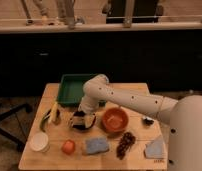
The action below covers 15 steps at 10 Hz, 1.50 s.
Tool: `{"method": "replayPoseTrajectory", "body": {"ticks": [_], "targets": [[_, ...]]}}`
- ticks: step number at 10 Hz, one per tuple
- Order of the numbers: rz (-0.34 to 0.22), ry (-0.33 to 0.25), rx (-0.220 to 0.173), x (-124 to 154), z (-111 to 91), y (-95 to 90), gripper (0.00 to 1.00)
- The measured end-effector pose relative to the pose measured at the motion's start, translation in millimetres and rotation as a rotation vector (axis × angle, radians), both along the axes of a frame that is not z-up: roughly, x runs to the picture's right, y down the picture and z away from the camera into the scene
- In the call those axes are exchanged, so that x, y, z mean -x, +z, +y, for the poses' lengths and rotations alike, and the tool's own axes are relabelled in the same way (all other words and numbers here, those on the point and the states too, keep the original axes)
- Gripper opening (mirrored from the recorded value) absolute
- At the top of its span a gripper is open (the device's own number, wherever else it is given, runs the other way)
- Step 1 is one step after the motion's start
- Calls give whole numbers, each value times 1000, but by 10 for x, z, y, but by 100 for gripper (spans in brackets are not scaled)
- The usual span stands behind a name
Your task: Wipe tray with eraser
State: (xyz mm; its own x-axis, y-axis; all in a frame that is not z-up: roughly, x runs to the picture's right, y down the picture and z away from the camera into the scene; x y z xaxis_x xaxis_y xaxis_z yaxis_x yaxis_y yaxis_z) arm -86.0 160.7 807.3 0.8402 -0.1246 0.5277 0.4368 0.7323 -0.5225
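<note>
**Pincer beside the bowl, tray just behind**

The green tray (74,90) is seen at the rear edge of the wooden surface (50,100), left of the middle. Just in front of it, the dark pincer with its pale parts is found above the surface. Whether anything is gripped cannot be told. An orange bowl (115,119) is set just right of the pincer. Along the front edge a white cup (39,142), an orange fruit (68,146) and a blue-grey cloth (96,145) are lined up.
</note>
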Motion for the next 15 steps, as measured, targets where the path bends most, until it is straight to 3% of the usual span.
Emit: {"method": "replayPoseTrajectory", "body": {"ticks": [11,13,15], "targets": [[8,-35,51,29,157,136,69],[9,-42,52,29,163,147,58],[4,-42,44,46,144,153,35]]}}
